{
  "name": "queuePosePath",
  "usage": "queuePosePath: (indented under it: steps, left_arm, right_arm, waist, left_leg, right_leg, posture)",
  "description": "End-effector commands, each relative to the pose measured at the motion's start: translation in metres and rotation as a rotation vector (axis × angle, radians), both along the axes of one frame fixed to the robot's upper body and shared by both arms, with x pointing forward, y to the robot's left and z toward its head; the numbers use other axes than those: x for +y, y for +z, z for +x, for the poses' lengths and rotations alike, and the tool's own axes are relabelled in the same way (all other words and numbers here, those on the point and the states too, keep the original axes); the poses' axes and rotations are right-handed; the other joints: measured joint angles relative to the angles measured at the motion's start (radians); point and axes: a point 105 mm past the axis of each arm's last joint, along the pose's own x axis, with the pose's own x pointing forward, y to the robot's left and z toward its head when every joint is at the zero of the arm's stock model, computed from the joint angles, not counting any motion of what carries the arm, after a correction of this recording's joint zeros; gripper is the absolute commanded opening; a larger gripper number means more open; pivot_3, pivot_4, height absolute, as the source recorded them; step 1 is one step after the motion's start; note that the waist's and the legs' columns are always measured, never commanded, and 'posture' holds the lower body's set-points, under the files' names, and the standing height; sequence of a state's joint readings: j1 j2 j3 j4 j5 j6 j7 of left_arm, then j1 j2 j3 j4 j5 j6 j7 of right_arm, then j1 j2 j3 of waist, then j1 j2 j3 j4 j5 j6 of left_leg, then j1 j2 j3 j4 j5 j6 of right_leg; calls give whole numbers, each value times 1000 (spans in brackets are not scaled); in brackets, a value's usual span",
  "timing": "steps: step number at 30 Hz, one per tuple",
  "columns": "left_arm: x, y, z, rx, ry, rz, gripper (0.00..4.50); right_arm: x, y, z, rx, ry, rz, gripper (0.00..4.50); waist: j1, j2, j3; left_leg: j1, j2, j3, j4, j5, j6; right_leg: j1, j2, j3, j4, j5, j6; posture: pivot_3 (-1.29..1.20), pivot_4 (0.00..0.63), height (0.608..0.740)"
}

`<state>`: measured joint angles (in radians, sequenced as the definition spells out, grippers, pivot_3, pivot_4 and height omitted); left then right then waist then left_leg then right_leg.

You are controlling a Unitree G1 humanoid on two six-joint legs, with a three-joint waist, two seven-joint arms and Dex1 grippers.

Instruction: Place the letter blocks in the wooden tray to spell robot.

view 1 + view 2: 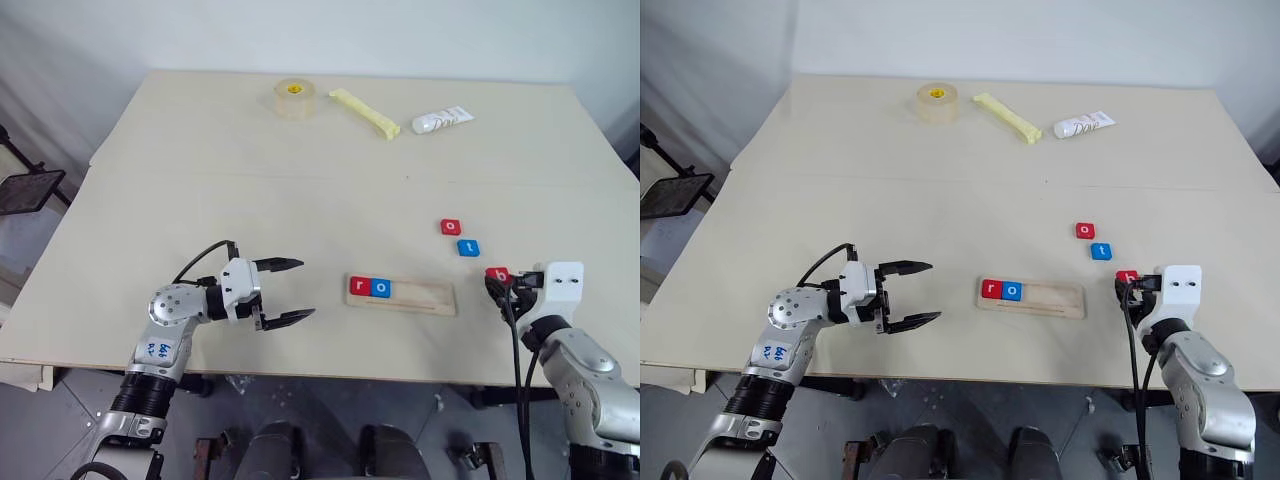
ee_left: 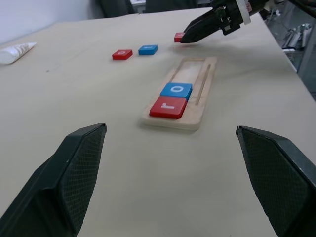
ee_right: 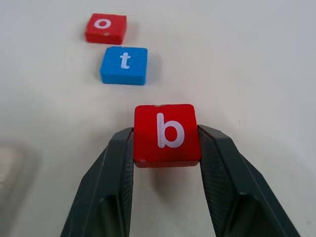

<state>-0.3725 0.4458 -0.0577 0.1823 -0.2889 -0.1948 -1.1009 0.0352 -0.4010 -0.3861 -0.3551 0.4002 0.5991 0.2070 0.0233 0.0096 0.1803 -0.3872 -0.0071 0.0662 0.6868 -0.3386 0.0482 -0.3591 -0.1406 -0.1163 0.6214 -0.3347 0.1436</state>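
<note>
Left gripper [image 1: 290,292]: near table edge, fingers spread wide, empty, pointing toward the tray.
Right gripper [image 3: 165,148]: near the right edge, fingers clamped on either side of the red b block [image 3: 166,134].
Wooden tray [image 1: 425,297]: between the grippers, on the table [image 1: 200,180]; red r block [image 1: 359,286] and blue o block [image 1: 381,288] sit touching at its left end.
Blue t block [image 1: 468,247]: loose, beyond the right gripper.
Red o block [image 1: 450,227]: just beyond t.
Far edge: tape roll [image 1: 293,98], yellow stick [image 1: 365,113], white tube [image 1: 442,120].
</note>
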Motion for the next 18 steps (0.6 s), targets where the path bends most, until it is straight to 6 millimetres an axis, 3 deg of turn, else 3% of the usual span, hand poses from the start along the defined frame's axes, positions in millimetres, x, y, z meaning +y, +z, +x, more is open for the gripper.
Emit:
queuePosePath:
  steps: [1,13,14,18]
  left_arm:
    - [0,11,0,-29,-26,-36,4500]
    - [-3,14,0,-44,-60,-33,4500]
    - [-3,14,0,-46,-61,-33,4500]
    - [-4,14,-2,-50,-64,-33,4500]
  right_arm:
    - [10,9,-18,-47,-28,-1,1470]
    - [5,-8,-16,-21,-45,28,1470]
    - [5,-9,-15,-20,-43,32,2219]
    - [2,-7,-13,-38,-36,14,3507]
  waist:
    - [1,0,0]
    - [-3,0,0]
    - [-3,0,0]
    - [-2,0,0]
  left_leg:
    - [0,0,-1,0,0,0]
    - [1,0,2,-1,0,0]
    - [1,0,2,-1,0,0]
    - [0,0,2,-1,0,0]
  right_leg:
    - [0,0,0,0,0,0]
    - [0,1,2,-1,0,0]
    - [0,1,2,-1,0,0]
    - [0,1,2,-1,0,0]
  posture:
    - [0,150,740]
    - [0,150,740]
    - [0,150,740]
    - [0,150,740]
